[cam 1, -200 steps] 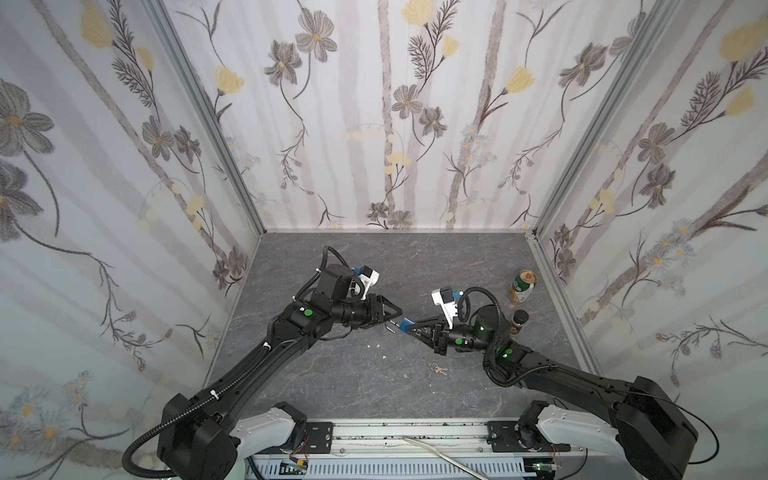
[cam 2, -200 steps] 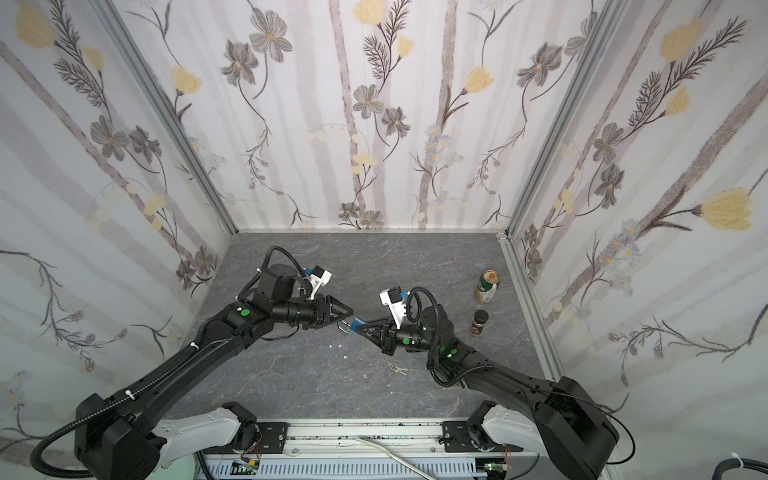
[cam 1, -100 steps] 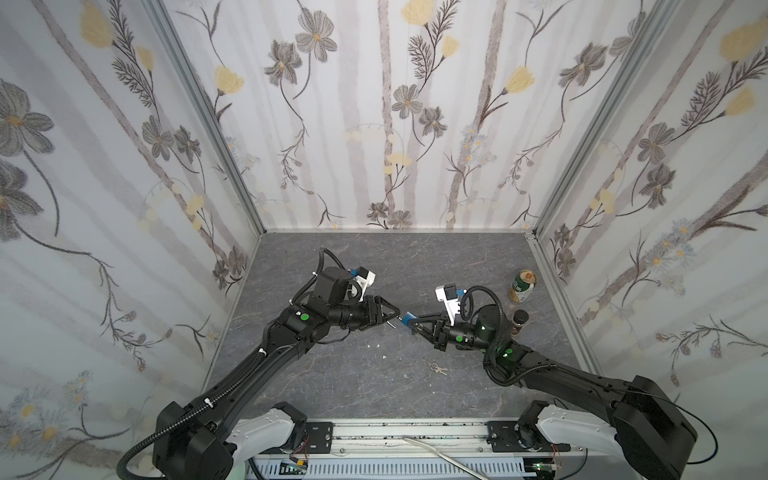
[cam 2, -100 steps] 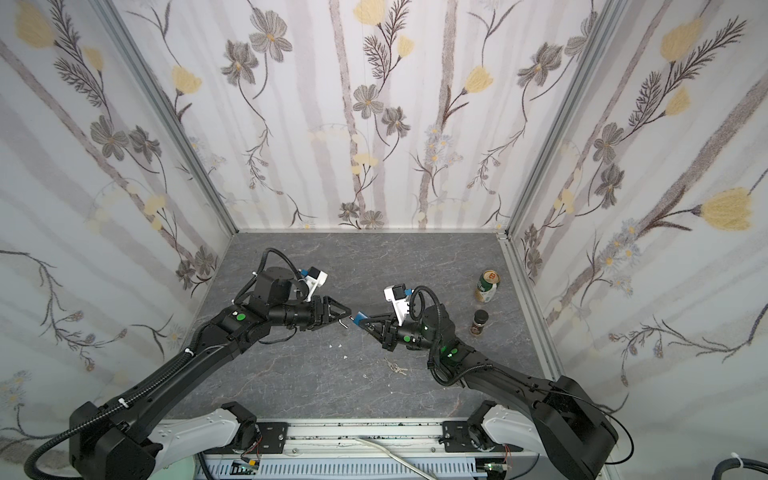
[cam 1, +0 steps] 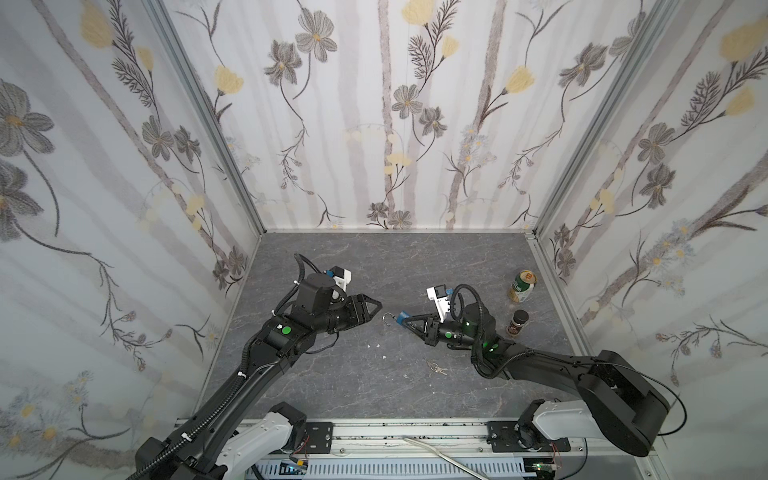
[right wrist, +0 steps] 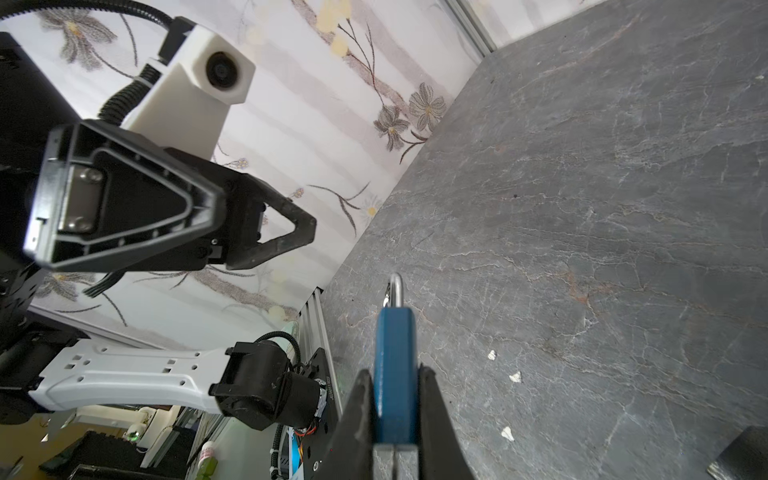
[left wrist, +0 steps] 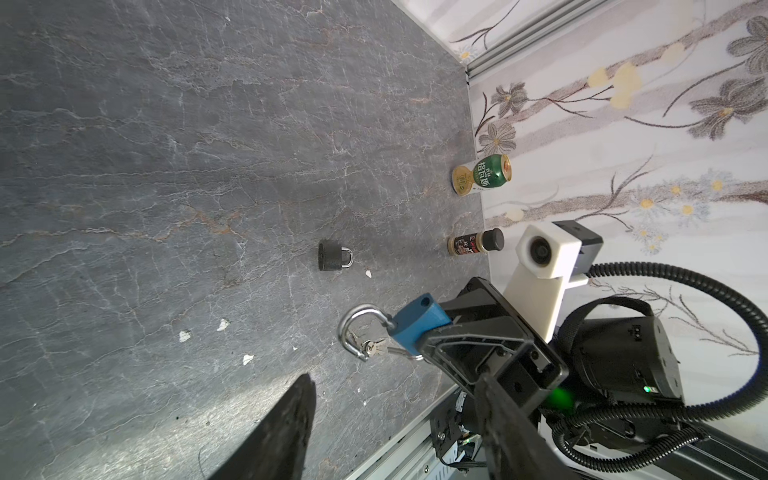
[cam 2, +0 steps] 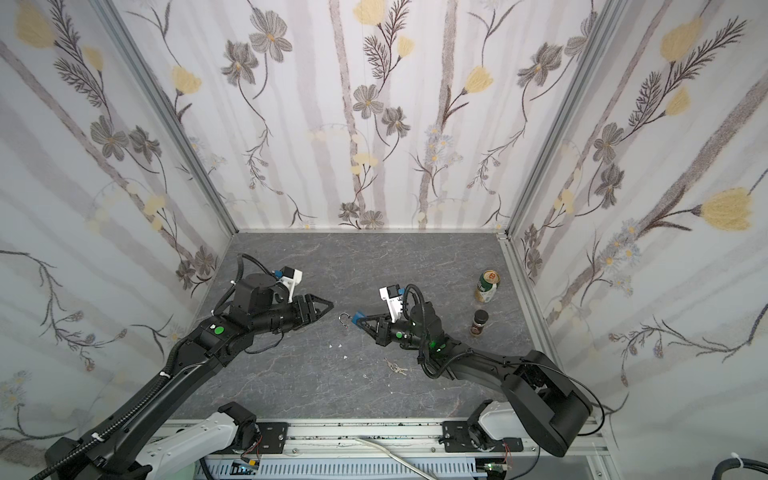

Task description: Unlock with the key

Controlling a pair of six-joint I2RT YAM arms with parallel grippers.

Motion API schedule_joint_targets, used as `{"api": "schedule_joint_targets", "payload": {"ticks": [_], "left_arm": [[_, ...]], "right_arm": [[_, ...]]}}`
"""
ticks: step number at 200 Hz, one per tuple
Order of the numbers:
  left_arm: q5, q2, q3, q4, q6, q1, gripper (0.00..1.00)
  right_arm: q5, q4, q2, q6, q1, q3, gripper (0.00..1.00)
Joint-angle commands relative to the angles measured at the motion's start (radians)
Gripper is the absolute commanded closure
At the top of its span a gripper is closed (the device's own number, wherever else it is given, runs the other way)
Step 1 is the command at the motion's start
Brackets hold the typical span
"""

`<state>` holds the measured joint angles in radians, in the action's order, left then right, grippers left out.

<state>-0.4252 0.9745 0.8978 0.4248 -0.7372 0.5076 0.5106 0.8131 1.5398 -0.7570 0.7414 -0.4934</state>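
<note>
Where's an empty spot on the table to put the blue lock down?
The widest bare patch of table runs along the back wall, behind the left gripper and the blue lock. Another lies in front, between the keys and the front rail. It is crowded on the right, by the can, the small bottle and the right arm.

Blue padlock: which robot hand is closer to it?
Right. The right gripper is shut on the blue padlock, holding its body. The left gripper is open, facing the shackle across a gap, not touching.
</note>
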Motion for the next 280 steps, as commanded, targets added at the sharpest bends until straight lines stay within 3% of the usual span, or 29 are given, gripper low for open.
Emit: {"api": "schedule_joint_targets", "payload": {"ticks": [1, 119, 223, 280], "left_arm": [[0.014, -0.012, -0.014, -0.003, -0.013, 0.000, 0.37], [-0.006, -0.048, -0.081, -0.044, -0.064, 0.000, 0.37], [-0.002, -0.050, -0.092, -0.057, -0.085, -0.001, 0.37], [0.000, -0.049, -0.102, -0.065, -0.093, -0.001, 0.37]], "right_arm": [[-0.021, 0.127, 0.079, -0.053, 0.009, -0.031, 0.99], [-0.064, 0.218, 0.572, -0.258, 0.076, -0.360, 0.98], [-0.116, 0.166, 0.764, -0.414, 0.070, -0.490, 0.97], [-0.107, 0.155, 0.816, -0.447, 0.070, -0.519, 0.89]]}}
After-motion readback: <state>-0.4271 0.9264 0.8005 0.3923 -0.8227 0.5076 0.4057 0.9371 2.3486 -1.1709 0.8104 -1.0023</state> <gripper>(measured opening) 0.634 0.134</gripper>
